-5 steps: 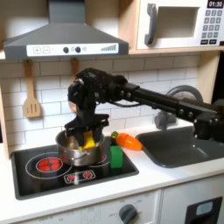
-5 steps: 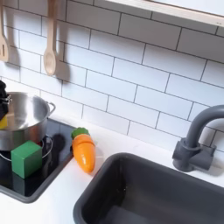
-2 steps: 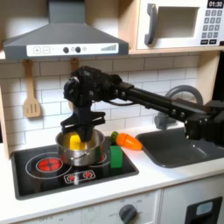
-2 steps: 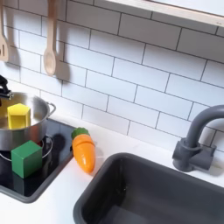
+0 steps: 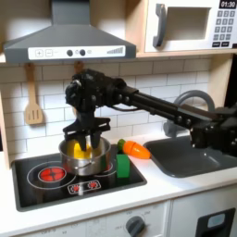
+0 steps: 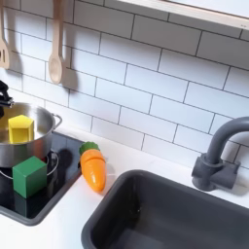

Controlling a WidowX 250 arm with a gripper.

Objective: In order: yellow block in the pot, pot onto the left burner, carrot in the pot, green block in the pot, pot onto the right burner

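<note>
Two cameras show us the pot [image 5: 81, 157] at left of centre on the black cooktop [image 5: 56, 190], on its right-hand part in the first exterior view. The yellow block [image 6: 20, 127] sits inside the pot. Our pincer [image 5: 85, 132] hangs just above the pot, fingers spread apart, holding nothing. The green block [image 6: 29, 176] stands beside the pot's front wall. The carrot [image 6: 92, 167] lies on the white surface [image 6: 68, 219], just right of the cooktop.
</note>
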